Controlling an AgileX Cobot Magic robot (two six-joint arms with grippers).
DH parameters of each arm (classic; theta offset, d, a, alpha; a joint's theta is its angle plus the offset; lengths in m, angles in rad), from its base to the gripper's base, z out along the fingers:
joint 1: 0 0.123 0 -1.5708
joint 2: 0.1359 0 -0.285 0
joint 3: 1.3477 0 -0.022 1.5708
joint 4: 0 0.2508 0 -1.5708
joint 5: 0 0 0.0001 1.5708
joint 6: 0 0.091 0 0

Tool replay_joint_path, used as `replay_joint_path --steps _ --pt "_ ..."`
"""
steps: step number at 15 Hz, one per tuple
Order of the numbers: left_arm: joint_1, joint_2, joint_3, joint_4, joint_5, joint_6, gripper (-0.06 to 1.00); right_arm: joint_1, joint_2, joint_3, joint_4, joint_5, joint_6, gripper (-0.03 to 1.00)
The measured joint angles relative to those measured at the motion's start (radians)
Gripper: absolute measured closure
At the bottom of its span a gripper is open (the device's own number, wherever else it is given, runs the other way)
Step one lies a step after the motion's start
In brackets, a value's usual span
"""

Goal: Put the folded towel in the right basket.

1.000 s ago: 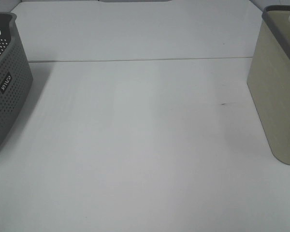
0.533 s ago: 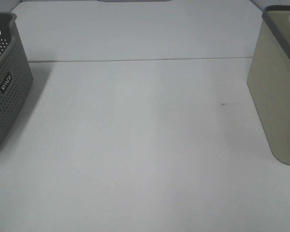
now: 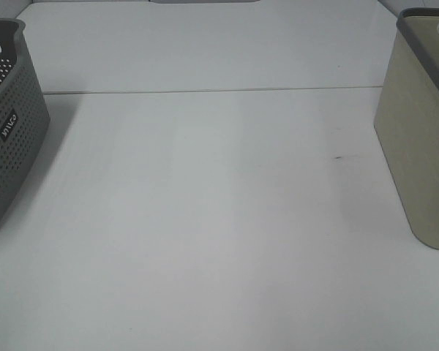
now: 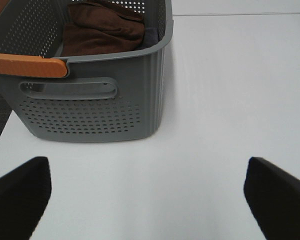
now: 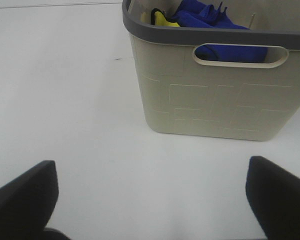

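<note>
Apparently you are finished: a blue towel [image 5: 210, 17] (folds unclear) lies inside the right basket [image 5: 210, 107]; the surface [image 3: 219, 219] between baskets is bare; left hand [image 4: 147, 192] and right hand [image 5: 150, 197] stand spread, holding nothing.

2 plastic baskets: 1 grey perforated basket [image 3: 7, 124] at left, 1 beige smooth-walled basket [image 3: 421, 139] at right, on 1 white table [image 3: 219, 219].

Blue towels [image 5: 210, 20] in beige basket [image 5: 215, 100]
</note>
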Motion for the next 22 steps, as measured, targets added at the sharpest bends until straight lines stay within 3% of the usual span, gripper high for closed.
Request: replay_joint_path --steps 5,10,22 --pt "0.0 0.0 0.0 0.0 0.0 0.0 -0.03 -0.002 0.0 0.0 0.0 0.0 0.0 0.0" --pt "0.0 0.0 0.0 0.0 0.0 0.0 -0.03 -0.088 0.0 0.0 0.0 -0.003 0.0 0.0" --pt "0.0 0.0 0.0 0.0 0.0 0.0 -0.03 -0.082 0.0 0.0 0.016 -0.004 0.0 0.0"
